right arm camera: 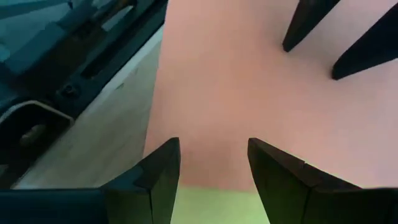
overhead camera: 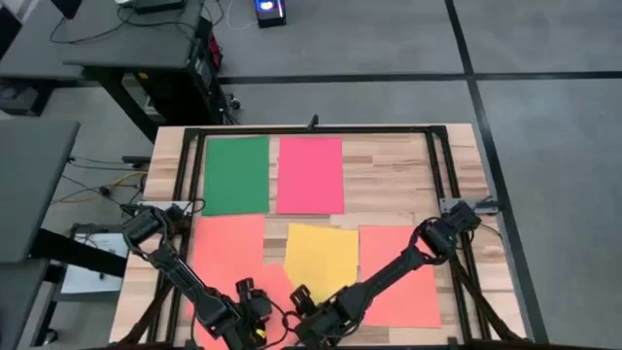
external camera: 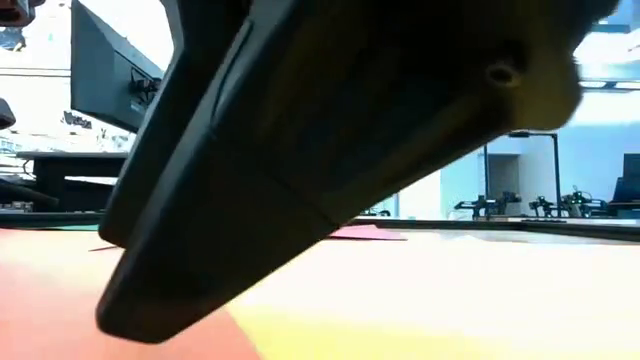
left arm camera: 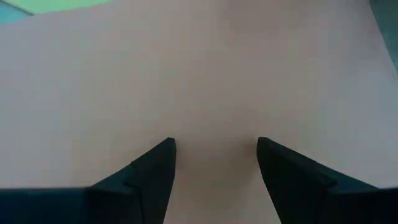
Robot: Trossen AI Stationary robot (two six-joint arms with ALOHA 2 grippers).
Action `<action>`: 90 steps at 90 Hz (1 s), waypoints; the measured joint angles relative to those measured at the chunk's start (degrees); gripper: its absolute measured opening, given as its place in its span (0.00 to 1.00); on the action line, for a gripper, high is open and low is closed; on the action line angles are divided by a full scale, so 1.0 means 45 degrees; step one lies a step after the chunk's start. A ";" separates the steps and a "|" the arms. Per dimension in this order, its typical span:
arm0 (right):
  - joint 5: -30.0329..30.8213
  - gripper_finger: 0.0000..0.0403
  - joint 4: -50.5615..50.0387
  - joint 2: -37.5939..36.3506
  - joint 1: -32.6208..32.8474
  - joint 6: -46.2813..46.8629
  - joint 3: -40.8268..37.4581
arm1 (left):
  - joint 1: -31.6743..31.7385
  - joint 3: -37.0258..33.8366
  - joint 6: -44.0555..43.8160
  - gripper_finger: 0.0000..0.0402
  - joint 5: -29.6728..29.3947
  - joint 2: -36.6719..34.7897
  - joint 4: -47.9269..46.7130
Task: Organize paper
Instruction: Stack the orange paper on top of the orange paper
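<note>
Six sheets of paper lie flat on the wooden table. A green sheet [overhead camera: 236,175] and a pink-red sheet [overhead camera: 310,175] lie side by side at the far side. Nearer lie two overlapping orange sheets [overhead camera: 228,255], a yellow sheet [overhead camera: 321,258] and a third orange sheet [overhead camera: 400,274]. My left gripper [left arm camera: 214,146] is open, low over the nearer of the left orange sheets [left arm camera: 205,74]. My right gripper [right arm camera: 214,146] is open too, facing it over the same sheet [right arm camera: 236,81], with the yellow sheet's edge [right arm camera: 211,208] under its fingers. In the high view both grippers [overhead camera: 255,299] [overhead camera: 299,297] stand close together near the table's front edge. My left gripper has its two fingertips [left arm camera: 166,149] spread just over the orange sheet, pointing down at a slant; I cannot tell whether they touch it. My right gripper has its fingertips [right arm camera: 169,149] spread over the orange sheet near its near edge [right arm camera: 155,124]; I cannot tell whether they touch it.
A black metal frame [overhead camera: 311,129] runs around the table top, and its rail [right arm camera: 93,68] lies close beside the orange sheet's near edge. In the low view a dark arm part [external camera: 330,130] fills most of the picture. Bare wood [overhead camera: 389,180] shows at the far right.
</note>
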 joint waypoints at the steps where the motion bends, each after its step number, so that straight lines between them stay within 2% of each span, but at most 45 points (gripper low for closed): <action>1: 0.0002 0.44 -0.0001 0.0000 0.0004 -0.0002 0.0000 | 0.0003 0.0003 -0.0023 0.52 -0.0009 -0.0009 -0.0038; 22: -0.0089 0.44 -0.0197 0.0005 0.0287 -0.0007 0.0185 | 0.0000 0.0493 -0.0182 0.52 -0.0026 -0.0710 -0.1023; 36: -0.0112 0.45 -0.0199 0.0010 0.0645 -0.0119 0.0185 | -0.0006 0.0374 -0.0666 0.52 0.0021 -0.0649 -0.1494; 78: 0.0282 0.55 -0.0005 0.0546 0.0465 -0.0307 0.0160 | 0.0082 -0.0735 -0.2193 0.52 0.0454 -0.0654 -0.0282; 90: 0.1055 0.55 0.0112 0.0559 0.0438 -0.0281 0.0155 | 0.0087 -0.0836 -0.2191 0.52 0.0448 -0.0663 0.0055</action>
